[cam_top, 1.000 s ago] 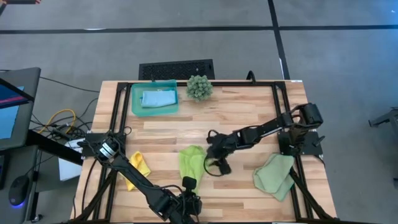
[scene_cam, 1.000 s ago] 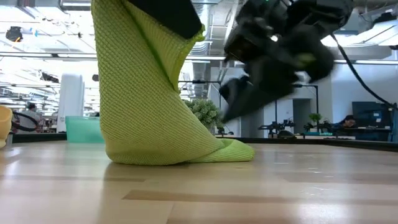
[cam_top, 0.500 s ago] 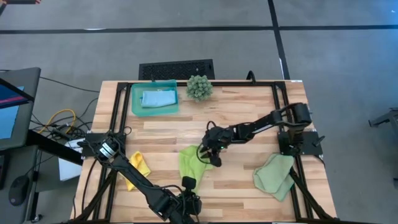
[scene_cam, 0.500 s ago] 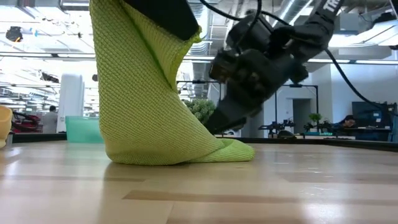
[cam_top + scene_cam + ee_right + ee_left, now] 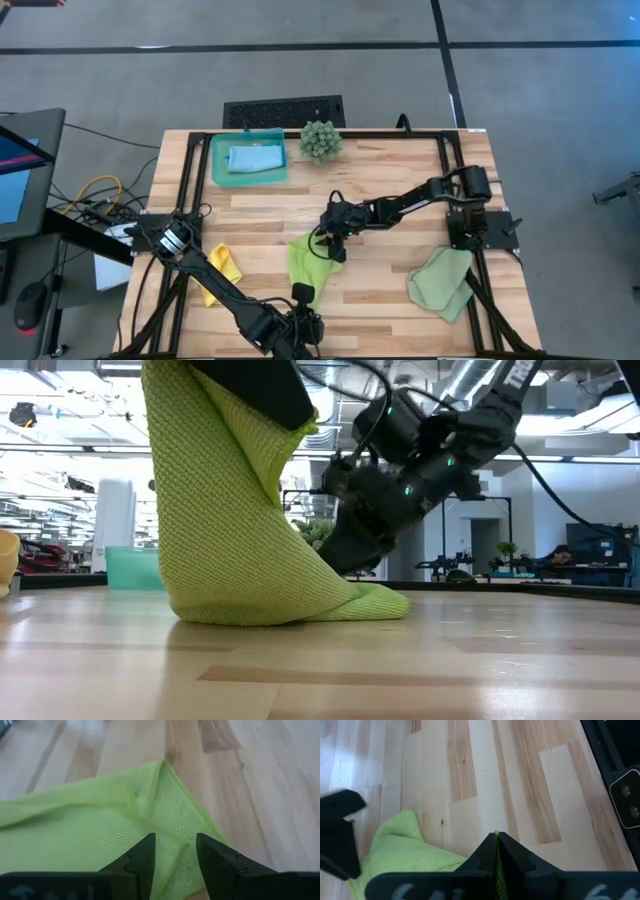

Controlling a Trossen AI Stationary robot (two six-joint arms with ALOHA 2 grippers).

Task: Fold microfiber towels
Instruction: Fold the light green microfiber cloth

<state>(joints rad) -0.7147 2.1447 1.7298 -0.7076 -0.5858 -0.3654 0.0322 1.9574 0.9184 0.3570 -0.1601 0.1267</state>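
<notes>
L gripper (image 5: 497,851) clamps lime towel (image 5: 303,258) edge; R gripper (image 5: 175,851), jaws apart, over its corner.

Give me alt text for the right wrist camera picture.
The right gripper, jaws open, hovers just above a corner of the lime green towel, which lies rumpled on the pale wooden table. The corner points away from the camera.

Both arms are matte black, jointed and slim, with looping black cables; small green lights glow on the right arm (image 5: 420,470)
</notes>
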